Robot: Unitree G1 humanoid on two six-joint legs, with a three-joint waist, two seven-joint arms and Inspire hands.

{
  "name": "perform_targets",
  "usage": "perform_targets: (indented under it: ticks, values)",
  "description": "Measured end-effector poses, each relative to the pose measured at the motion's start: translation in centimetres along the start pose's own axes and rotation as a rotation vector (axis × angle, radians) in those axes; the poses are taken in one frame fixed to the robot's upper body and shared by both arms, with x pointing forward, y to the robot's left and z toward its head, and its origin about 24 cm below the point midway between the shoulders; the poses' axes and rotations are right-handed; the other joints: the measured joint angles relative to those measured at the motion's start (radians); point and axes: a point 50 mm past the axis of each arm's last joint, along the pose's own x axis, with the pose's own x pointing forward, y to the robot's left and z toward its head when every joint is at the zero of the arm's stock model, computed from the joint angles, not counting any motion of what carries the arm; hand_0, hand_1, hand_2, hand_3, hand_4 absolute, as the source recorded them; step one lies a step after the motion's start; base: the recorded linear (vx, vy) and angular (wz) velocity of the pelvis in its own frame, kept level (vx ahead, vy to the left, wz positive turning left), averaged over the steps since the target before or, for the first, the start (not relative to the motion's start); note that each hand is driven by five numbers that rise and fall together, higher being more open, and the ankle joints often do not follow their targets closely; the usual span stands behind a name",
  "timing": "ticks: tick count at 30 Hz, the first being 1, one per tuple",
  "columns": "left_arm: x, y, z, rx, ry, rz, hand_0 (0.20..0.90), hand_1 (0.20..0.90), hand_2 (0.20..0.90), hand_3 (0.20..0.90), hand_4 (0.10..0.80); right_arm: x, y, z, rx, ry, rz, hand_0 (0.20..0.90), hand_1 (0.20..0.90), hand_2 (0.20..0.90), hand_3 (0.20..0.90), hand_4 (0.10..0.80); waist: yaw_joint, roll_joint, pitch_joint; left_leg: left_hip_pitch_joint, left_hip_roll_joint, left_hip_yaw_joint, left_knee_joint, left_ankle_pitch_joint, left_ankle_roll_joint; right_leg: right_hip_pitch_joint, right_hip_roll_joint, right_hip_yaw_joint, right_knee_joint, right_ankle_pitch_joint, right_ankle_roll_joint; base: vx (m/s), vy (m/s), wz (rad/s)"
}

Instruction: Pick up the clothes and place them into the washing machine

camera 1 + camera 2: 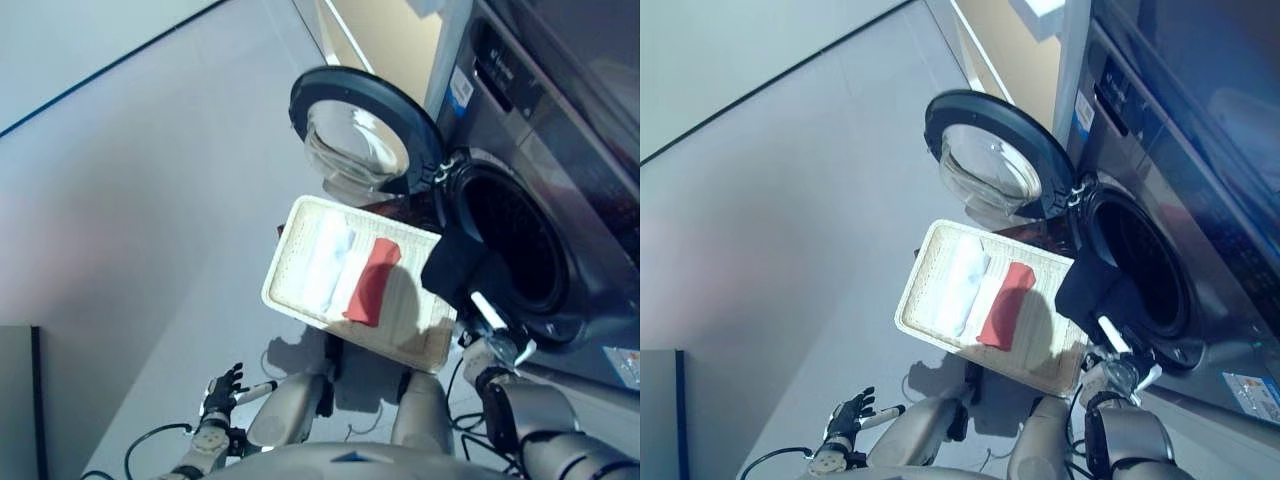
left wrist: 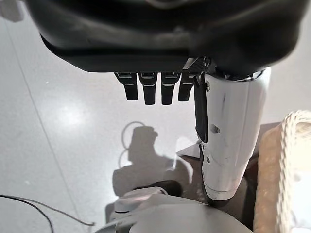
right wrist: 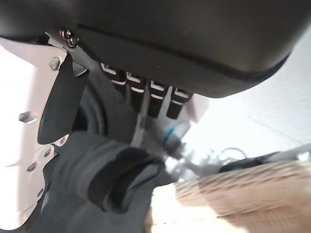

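My right hand (image 1: 492, 345) is up at the round drum mouth of the washing machine (image 1: 520, 240), and a soft, dark, bunched garment (image 1: 455, 268) sags just ahead of my fingers (image 3: 156, 99) across the rim, though whether they grip it I cannot tell. To the left of those fingers sits the pale woven rectangular basket (image 1: 285, 270), a folded red cloth (image 1: 372, 282) and a white cloth (image 1: 325, 255) lying flat inside, with the glass-domed door (image 1: 360, 135) swung open beyond. My left hand (image 1: 220, 392) hangs low over the smooth grey floor (image 1: 150, 200), fingers relaxed and holding nothing.
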Motion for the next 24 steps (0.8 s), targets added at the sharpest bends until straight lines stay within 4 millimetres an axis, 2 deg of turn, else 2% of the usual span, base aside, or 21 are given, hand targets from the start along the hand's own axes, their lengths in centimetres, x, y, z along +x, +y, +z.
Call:
perform_targets:
  ticks: [5,8,15,18,21,23,24]
  values:
    - [0.2,0.0,0.9,-0.030,-0.036,0.003,0.900,0.900,0.900,0.900,0.800,-0.3,2.5,2.6,0.040,-0.051,0.022,0.900,0.900,0.900,0.900,0.800,0.014,0.010,0.031,-0.065,0.002,0.006,0.030,-0.003,-0.004,-0.081,0.002,0.020,0.043,-0.016,-0.020,-0.048,0.001,-0.04]
    - [0.3,-0.1,1.5,-0.047,-0.063,0.000,0.900,0.900,0.900,0.900,0.800,-0.3,3.3,4.3,0.058,-0.095,0.033,0.900,0.900,0.900,0.900,0.800,0.026,0.017,0.043,-0.125,0.001,0.011,0.060,-0.008,-0.011,-0.143,0.000,0.028,0.078,-0.018,-0.025,-0.073,-0.009,0.01]
    - [0.4,-0.3,2.7,-0.061,-0.127,-0.021,0.900,0.900,0.900,0.900,0.800,-0.5,4.6,7.1,0.091,-0.148,0.005,0.900,0.900,0.900,0.900,0.800,0.051,0.031,0.063,-0.201,-0.001,0.002,0.078,0.005,-0.020,-0.225,-0.003,0.026,0.118,-0.022,-0.033,-0.046,0.010,0.07]
    - [0.4,-0.6,3.2,-0.068,-0.146,-0.030,0.900,0.900,0.900,0.900,0.800,-0.6,4.9,8.2,0.094,-0.175,0.004,0.900,0.900,0.900,0.900,0.800,0.057,0.051,0.073,-0.227,-0.005,-0.005,0.079,0.017,-0.020,-0.250,-0.009,0.025,0.138,-0.022,-0.034,-0.050,0.049,0.13]
    - [0.4,-0.8,3.7,-0.076,-0.169,-0.039,0.900,0.900,0.900,0.900,0.800,-0.6,5.3,10.3,0.118,-0.212,0.004,0.900,0.900,0.900,0.900,0.800,0.077,0.064,0.078,-0.245,-0.016,-0.001,0.079,0.020,-0.020,-0.281,-0.019,0.029,0.154,-0.028,-0.038,-0.034,0.051,0.03]
    - [0.3,-1.1,4.1,-0.079,-0.185,-0.049,0.900,0.900,0.900,0.900,0.800,-0.9,5.7,11.4,0.138,-0.232,-0.001,0.518,0.518,0.518,0.518,0.527,0.079,0.078,0.085,-0.264,-0.020,-0.001,0.081,0.025,-0.018,-0.306,-0.025,0.031,0.164,-0.028,-0.037,-0.026,0.064,0.07]
    - [0.3,-1.2,4.1,-0.078,-0.187,-0.051,0.900,0.900,0.900,0.900,0.800,-1.0,5.9,11.9,0.141,-0.240,0.003,0.439,0.439,0.439,0.439,0.471,0.088,0.086,0.087,-0.273,-0.023,0.000,0.083,0.026,-0.017,-0.313,-0.029,0.033,0.171,-0.028,-0.037,-0.011,0.060,0.05]
